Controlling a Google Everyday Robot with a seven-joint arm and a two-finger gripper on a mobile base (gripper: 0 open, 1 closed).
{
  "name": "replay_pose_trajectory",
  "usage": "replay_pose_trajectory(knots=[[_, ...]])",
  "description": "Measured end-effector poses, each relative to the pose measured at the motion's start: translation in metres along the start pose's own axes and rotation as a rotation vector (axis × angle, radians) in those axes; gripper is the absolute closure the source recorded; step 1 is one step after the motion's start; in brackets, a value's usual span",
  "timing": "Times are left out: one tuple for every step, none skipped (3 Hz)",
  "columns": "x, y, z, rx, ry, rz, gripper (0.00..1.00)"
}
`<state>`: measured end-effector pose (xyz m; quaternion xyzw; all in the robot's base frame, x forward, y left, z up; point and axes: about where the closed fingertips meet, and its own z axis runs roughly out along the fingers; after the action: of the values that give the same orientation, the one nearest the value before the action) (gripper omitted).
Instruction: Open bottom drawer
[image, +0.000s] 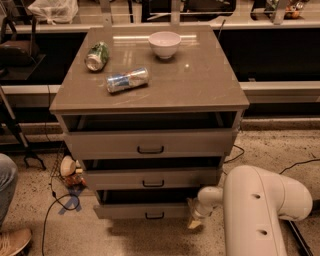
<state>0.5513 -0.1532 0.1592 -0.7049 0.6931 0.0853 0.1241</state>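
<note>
The bottom drawer (142, 211) is the lowest of three grey-tan fronts on the cabinet, with a small black bar handle (154, 216). It stands pulled out a little, a dark gap showing above its front. The middle drawer (150, 178) and top drawer (149, 144) also stand slightly out. My gripper (194, 216) hangs low at the bottom drawer's right end, close to the floor, at the tip of my white arm (260, 210).
On the cabinet top (200, 85) lie a green can (97, 55) and a blue-silver can (127, 80), with a white bowl (164, 44) behind. Cables and small items (70, 172) lie on the floor at left. A person's shoe (12, 241) shows at bottom left.
</note>
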Motion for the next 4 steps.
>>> replay_pose_trajectory(knots=[[0.002, 0.005, -0.007, 0.014, 0.004, -0.002, 0.64], [0.002, 0.007, -0.008, 0.015, 0.004, -0.002, 0.95], [0.002, 0.007, -0.008, 0.015, 0.004, -0.002, 1.0], [0.006, 0.024, -0.016, 0.024, 0.001, 0.013, 1.0]])
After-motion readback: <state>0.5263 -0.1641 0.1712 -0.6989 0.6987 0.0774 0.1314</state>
